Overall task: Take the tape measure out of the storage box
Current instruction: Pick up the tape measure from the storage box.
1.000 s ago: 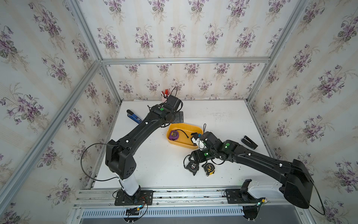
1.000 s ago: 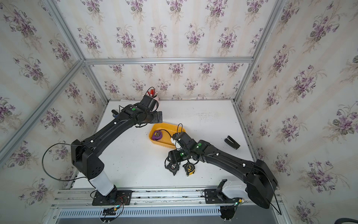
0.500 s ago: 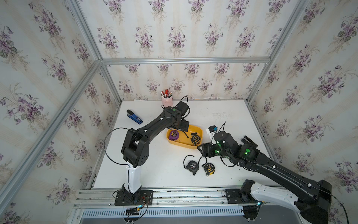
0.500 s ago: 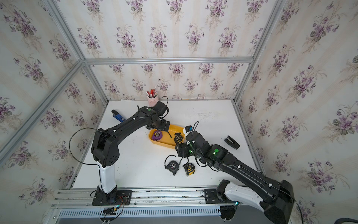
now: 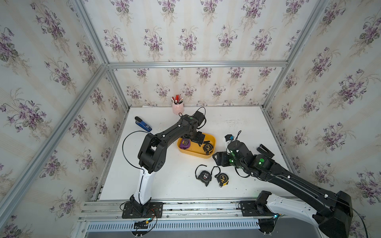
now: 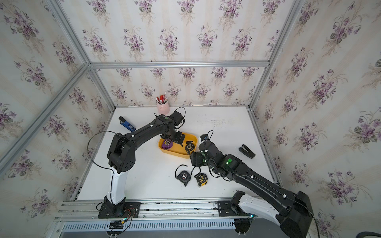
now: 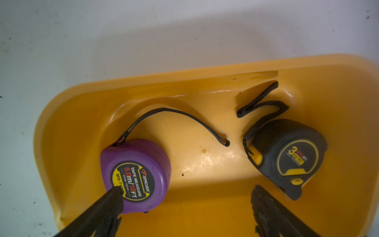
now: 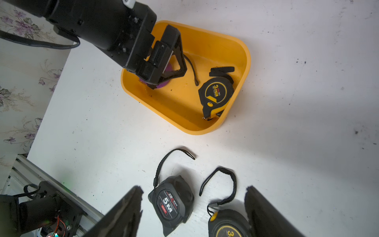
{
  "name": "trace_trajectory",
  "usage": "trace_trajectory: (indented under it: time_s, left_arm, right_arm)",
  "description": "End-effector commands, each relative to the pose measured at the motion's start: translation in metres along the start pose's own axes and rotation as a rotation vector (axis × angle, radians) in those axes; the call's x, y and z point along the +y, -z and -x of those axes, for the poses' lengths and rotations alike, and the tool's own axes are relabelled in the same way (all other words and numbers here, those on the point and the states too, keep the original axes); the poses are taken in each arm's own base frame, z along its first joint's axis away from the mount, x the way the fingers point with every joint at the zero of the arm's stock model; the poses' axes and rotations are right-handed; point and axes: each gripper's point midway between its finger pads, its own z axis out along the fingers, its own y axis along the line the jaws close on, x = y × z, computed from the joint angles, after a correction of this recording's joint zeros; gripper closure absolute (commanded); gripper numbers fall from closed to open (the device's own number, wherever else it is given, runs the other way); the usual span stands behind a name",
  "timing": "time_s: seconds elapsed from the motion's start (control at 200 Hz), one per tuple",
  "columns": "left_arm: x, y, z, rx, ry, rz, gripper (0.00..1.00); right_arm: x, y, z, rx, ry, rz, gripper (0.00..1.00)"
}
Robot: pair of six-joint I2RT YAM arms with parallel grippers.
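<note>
While left claw (image 7: 186,189) and right claw (image 8: 193,188) gape, 2 tape measures (image 7: 135,180) (image 7: 287,160) sit inside the storage box (image 7: 184,76), 2 outside.

In the right wrist view, the purple tape measure (image 8: 163,85) is largely concealed by the left gripper (image 8: 169,79). The yellow-black tape measure (image 8: 227,226) nearest that camera is cropped by the frame edge.

Left arm reaches the worktop's middle; left gripper (image 7: 187,191) points down, jaws wide apart. Right gripper (image 8: 193,190) hovers, jaws apart, empty.
</note>
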Motion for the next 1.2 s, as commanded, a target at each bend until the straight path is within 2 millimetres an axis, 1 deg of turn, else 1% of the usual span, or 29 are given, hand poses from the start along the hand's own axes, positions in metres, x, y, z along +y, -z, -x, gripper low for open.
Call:
trace_trajectory:
  time_s: [0.0,0.15,0.27,0.395,0.47,0.704,0.874,1.054,1.194]
  left_arm:
    - [0.005,-0.004,-0.006,0.041,-0.068,0.028,0.0]
    - [0.014,-0.005,-0.003,0.04,-0.127,0.083,0.0]
    - [0.021,-0.009,-0.001,0.066,-0.198,0.118,0.01]
    - [0.019,-0.012,-0.002,0.088,-0.288,0.109,0.02]
    - [0.02,-0.013,-0.004,0.107,-0.324,0.102,0.01]
    - [0.034,-0.014,-0.013,0.154,-0.39,0.098,0.01]
    - [0.036,-0.018,-0.021,0.197,-0.453,0.101,0.02]
    - [0.029,-0.024,-0.029,0.225,-0.541,0.094,0.02]
    - [0.03,-0.03,-0.033,0.249,-0.564,0.112,0.02]
  right_arm:
    - [-0.001,-0.001,0.003,-0.016,-0.008,0.005,0.19]
    - [-0.002,-0.001,0.001,-0.015,-0.012,0.008,0.19]
    - [-0.004,-0.001,-0.001,-0.015,-0.015,0.01,0.19]
    - [-0.006,-0.002,-0.003,-0.009,-0.019,0.01,0.19]
    - [-0.006,-0.002,-0.003,-0.009,-0.02,0.011,0.19]
    - [-0.009,-0.003,-0.004,-0.008,-0.022,0.009,0.18]
    - [-0.01,-0.006,-0.005,-0.001,-0.022,0.008,0.18]
    - [-0.01,-0.007,-0.003,-0.004,-0.023,0.009,0.18]
    - [-0.011,-0.008,-0.004,-0.001,-0.022,0.009,0.18]
